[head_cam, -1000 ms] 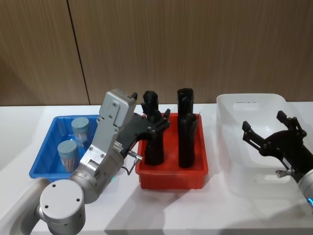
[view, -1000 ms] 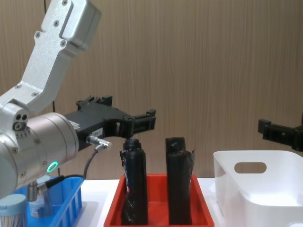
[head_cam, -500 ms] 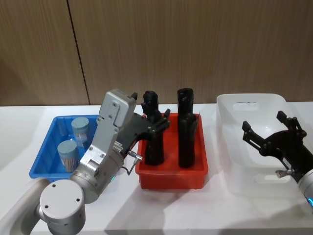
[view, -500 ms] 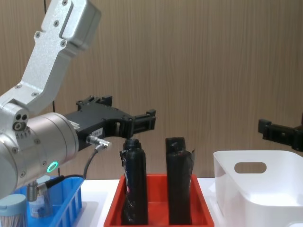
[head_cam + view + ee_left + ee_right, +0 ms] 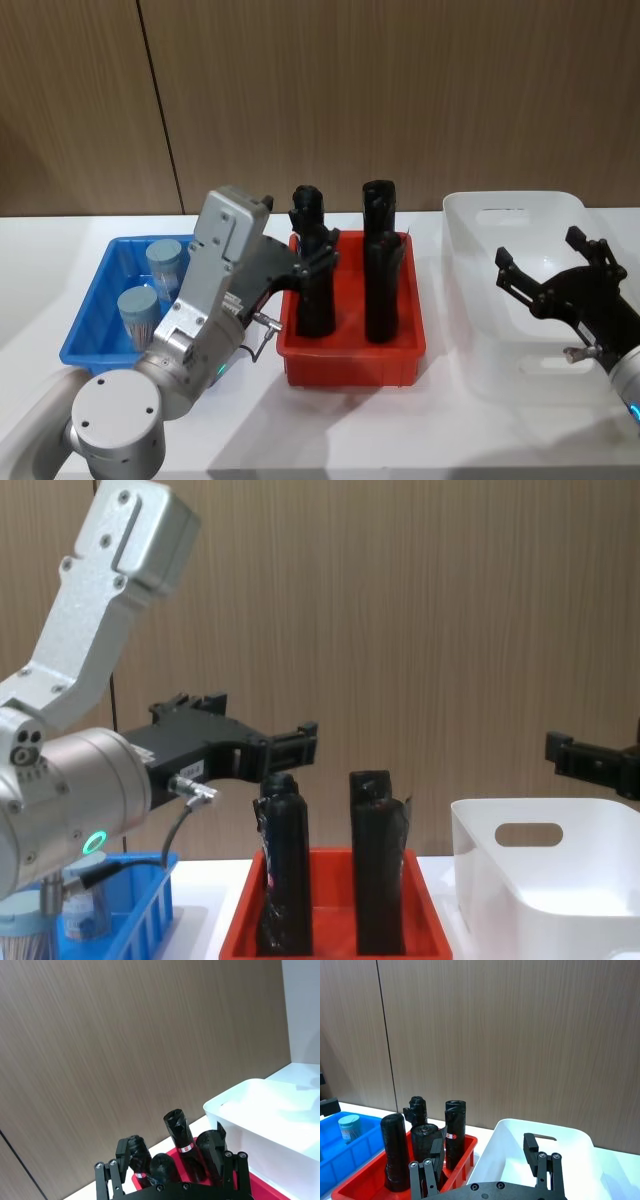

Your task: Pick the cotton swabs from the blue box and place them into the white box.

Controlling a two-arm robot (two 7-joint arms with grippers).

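Two jars of cotton swabs (image 5: 138, 314) stand upright in the blue box (image 5: 85, 325), lids up, long axes vertical. My left tool (image 5: 318, 258) hangs spread wide and empty above the red tray's (image 5: 350, 357) left black bottles (image 5: 316, 300). My right tool (image 5: 548, 278), fingers apart and empty, hovers over the white box (image 5: 462, 215).

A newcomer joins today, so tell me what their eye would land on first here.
The big silver left arm dominates, its open left gripper hovering by the black bottles in the red tray at centre. The open right gripper hangs over the white box; two jars of cotton swabs sit in the blue box.
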